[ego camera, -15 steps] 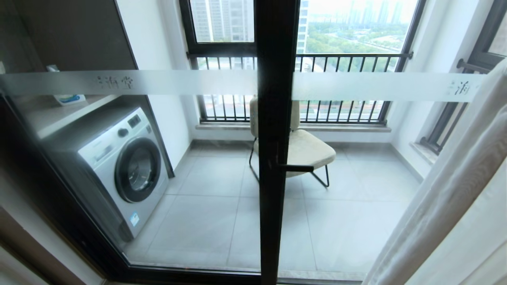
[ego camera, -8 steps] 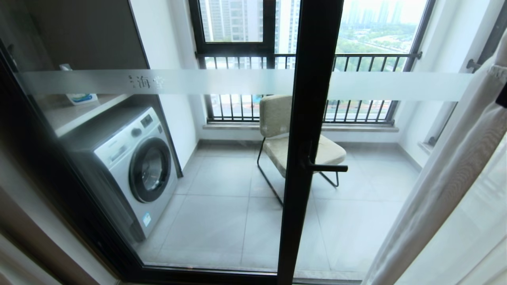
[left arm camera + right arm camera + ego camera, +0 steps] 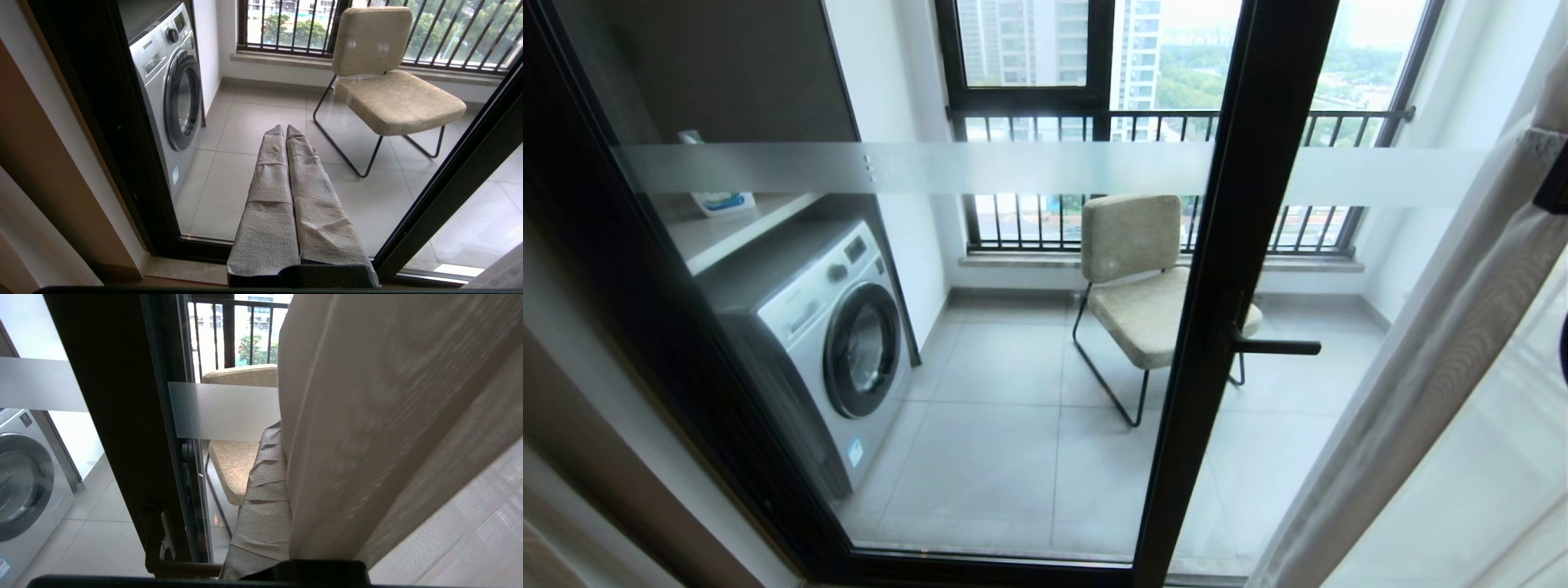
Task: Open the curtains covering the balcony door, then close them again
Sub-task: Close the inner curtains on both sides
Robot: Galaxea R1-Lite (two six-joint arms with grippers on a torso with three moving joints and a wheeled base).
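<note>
Head view: the glass is bare, the drapes hang at the right

The balcony door [image 3: 1225, 327] shows most of its glass, with a white frosted band across the panes. Behind it stand a washing machine [image 3: 833, 343] and a beige chair [image 3: 1143, 278]. The curtains [image 3: 1445, 384] are bunched at the right side of the door, the thick cream layer in front and the thin white layer beside it.

The right tool [image 3: 282, 490] is clenched on the curtains. In the right wrist view one cloth-wrapped finger lies against the edge of the thick fold, and the fold hides the other finger. The left tool [image 3: 286, 134] is clenched on nothing, its two wrapped fingers pressed together and pointing at the glass, well apart from the curtains.

It looks like the drapes are now being pulled back across the door. To do this well, the right tool should keep a firm pinch on the thick edge and pull level along the door, slow and steady, so the cloth does not slip out. It should also stay off the black door handle [image 3: 1274, 347]
</note>
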